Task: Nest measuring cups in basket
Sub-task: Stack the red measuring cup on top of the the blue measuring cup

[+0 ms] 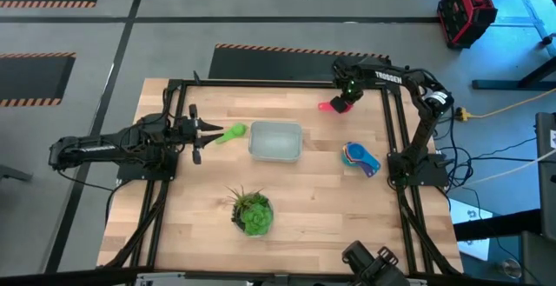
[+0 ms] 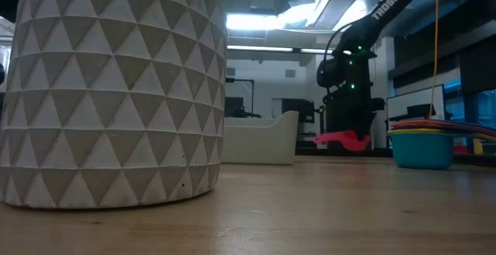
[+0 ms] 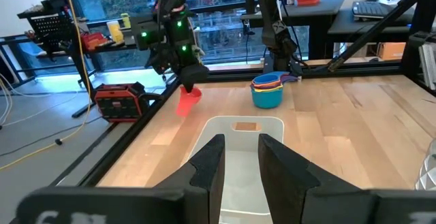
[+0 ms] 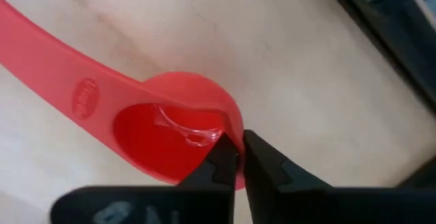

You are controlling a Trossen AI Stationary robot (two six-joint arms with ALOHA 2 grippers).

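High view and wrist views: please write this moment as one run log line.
right gripper: shut on pink cup rim, far table edge | left gripper: empty, green cup beside basket | cup stack: right of basket

Leafy green plant (image 1: pixel 252 212) in a white faceted pot (image 2: pixel 108 92) on the wooden table (image 1: pixel 330 208); red toolbox (image 1: pixel 466 8) beyond.

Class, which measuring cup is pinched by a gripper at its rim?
The pink measuring cup, pinched at its rim by the right gripper; the green cup and the stacked cups lie ungripped.
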